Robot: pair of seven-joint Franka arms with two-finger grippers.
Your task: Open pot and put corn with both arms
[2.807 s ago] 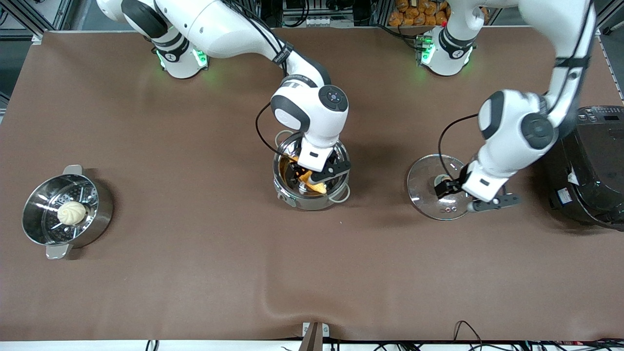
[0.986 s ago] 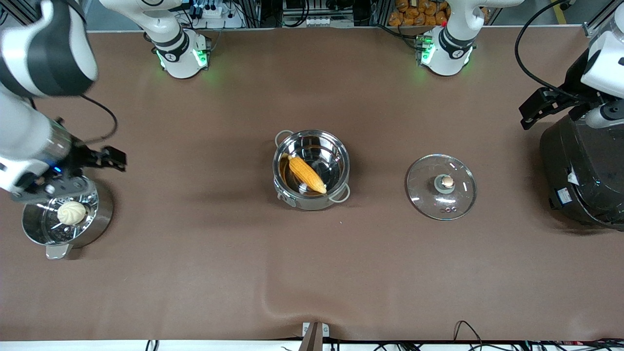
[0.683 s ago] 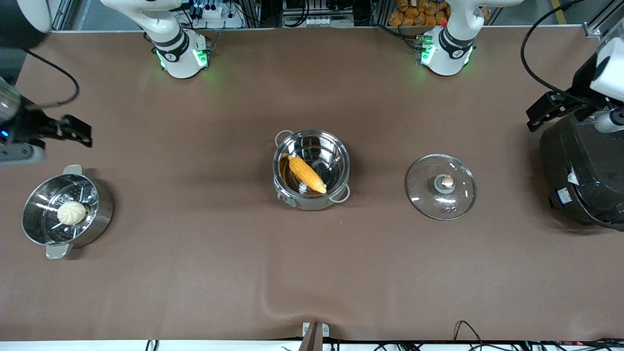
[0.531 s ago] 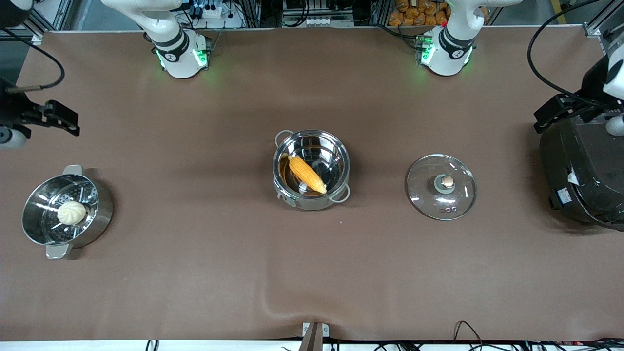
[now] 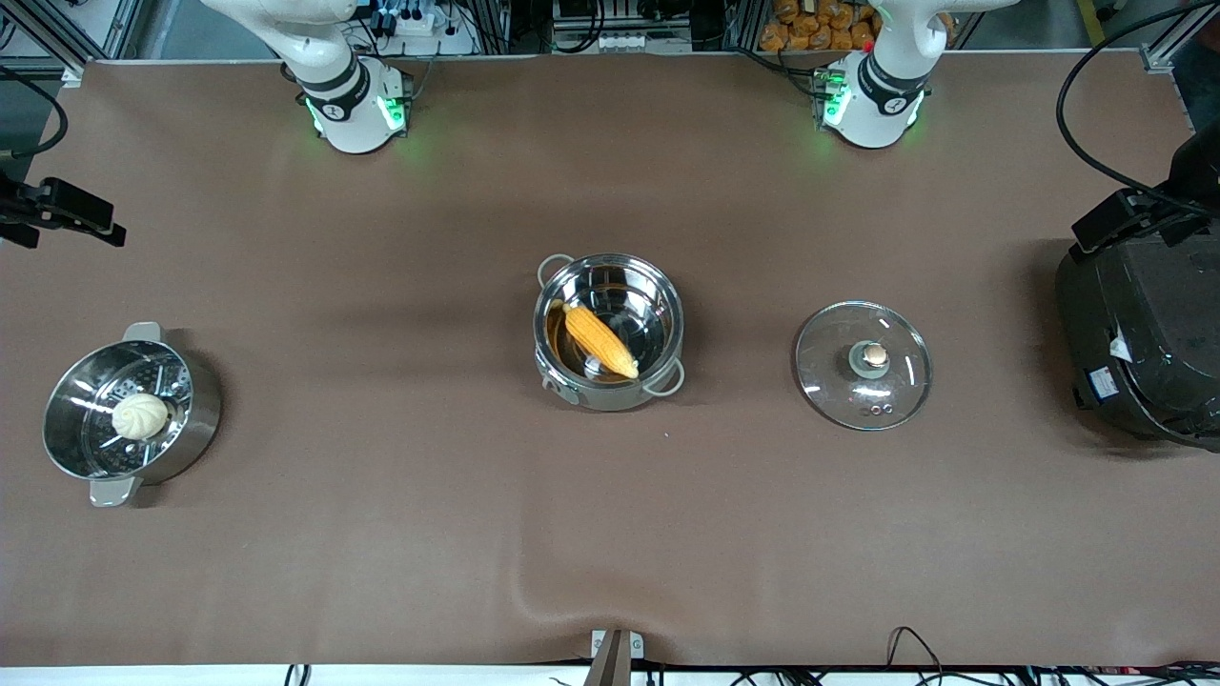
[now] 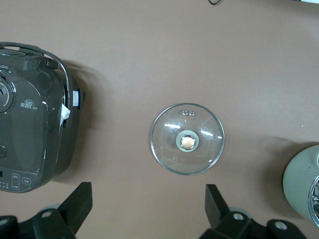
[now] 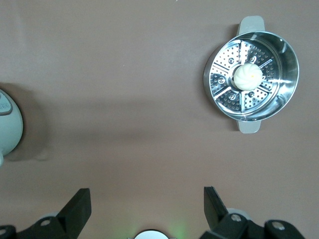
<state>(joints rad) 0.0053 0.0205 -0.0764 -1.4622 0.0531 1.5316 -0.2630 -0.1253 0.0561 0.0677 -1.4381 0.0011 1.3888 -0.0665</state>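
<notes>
- Front view: the pot [image 5: 608, 332] sits mid-table, uncovered, with the corn [image 5: 599, 340] lying slantwise inside it.
- Its lid [image 5: 864, 365] rests flat on the table, beside the pot toward the left arm's end, near the cooker [image 5: 1139, 338].
- Left gripper [image 6: 144, 211] is high over that end, fingers spread wide, empty.
- Right gripper [image 7: 144, 209] is high over the right arm's end, near the steamer [image 5: 129, 414] and its bun [image 5: 140, 416], fingers equally wide, empty.
- Judged: both goals look met. To finish well, park the 2 arms clear of the cooker, leaving the pot undisturbed.
</notes>
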